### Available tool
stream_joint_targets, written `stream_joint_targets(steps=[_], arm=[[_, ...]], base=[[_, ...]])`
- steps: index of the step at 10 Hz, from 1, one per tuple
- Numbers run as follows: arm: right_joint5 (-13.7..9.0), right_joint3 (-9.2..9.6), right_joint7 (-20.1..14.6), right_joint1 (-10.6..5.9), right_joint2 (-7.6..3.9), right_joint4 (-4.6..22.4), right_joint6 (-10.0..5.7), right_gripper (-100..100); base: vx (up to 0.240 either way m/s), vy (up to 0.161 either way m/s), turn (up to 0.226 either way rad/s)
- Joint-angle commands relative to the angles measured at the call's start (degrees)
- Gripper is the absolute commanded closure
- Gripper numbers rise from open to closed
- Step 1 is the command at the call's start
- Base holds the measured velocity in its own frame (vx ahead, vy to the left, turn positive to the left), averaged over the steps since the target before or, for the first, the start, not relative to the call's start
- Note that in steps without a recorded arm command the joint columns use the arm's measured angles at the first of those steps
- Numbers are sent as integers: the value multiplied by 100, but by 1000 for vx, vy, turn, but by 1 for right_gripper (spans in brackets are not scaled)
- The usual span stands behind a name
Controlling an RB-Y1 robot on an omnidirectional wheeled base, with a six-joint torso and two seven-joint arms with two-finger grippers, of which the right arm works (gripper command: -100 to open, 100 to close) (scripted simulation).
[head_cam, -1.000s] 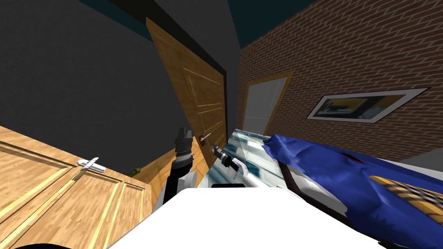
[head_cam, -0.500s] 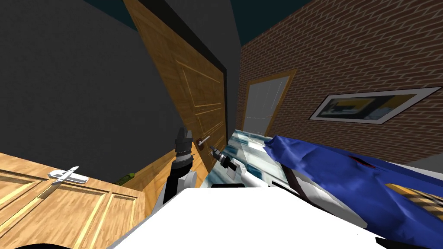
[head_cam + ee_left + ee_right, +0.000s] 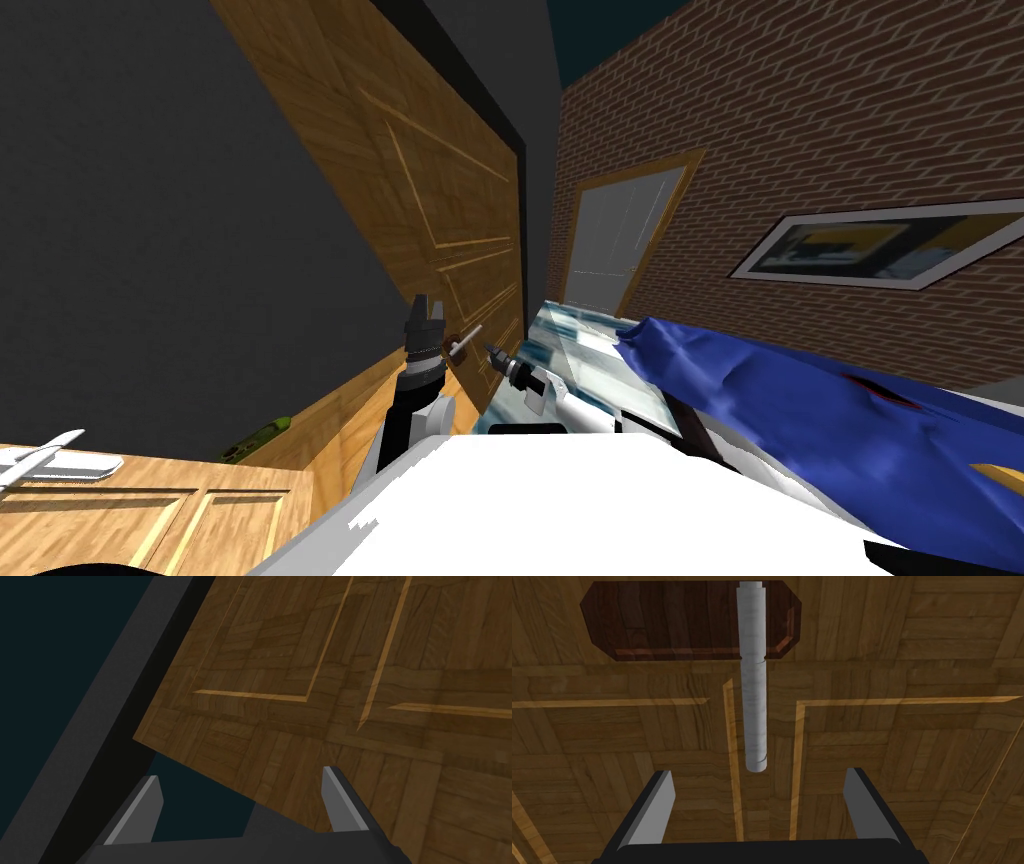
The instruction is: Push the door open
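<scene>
**Door position.** The wooden panelled door (image 3: 420, 190) stood directly ahead of the robot, between a dark grey wall (image 3: 150, 200) and a brick wall (image 3: 800, 120). A grey lever handle (image 3: 753, 701) projected from a dark red backplate (image 3: 687, 621), low on the visible door face.

**Right claw.** The right claw (image 3: 759, 772) faced the door panel with its fingers spread. The free end of the lever lay just ahead of the fingers and between them, and neither finger touched it.

**Left claw.** The left claw (image 3: 241, 773) was also spread. One finger lay in front of the door face. The other lay in front of the dark area past an edge of the door. In the head view this claw pointed upward, just beside the handle. Contact with the door could not be confirmed, as the fingertips appeared close to the panel.

**Surroundings.** A blue cloth (image 3: 800, 400) lay to the robot's right, below a framed picture (image 3: 880, 245) on the brick wall.
</scene>
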Motion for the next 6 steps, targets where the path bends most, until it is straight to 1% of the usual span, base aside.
stream_joint_targets(steps=[1,2,6], arm=[[2,-34,20,5,37,43,3,-100],[3,-46,27,7,50,58,5,-100],[10,-157,91,23,177,196,16,-100]], base=[[95,87,50],[116,165,38],[126,188,48]])
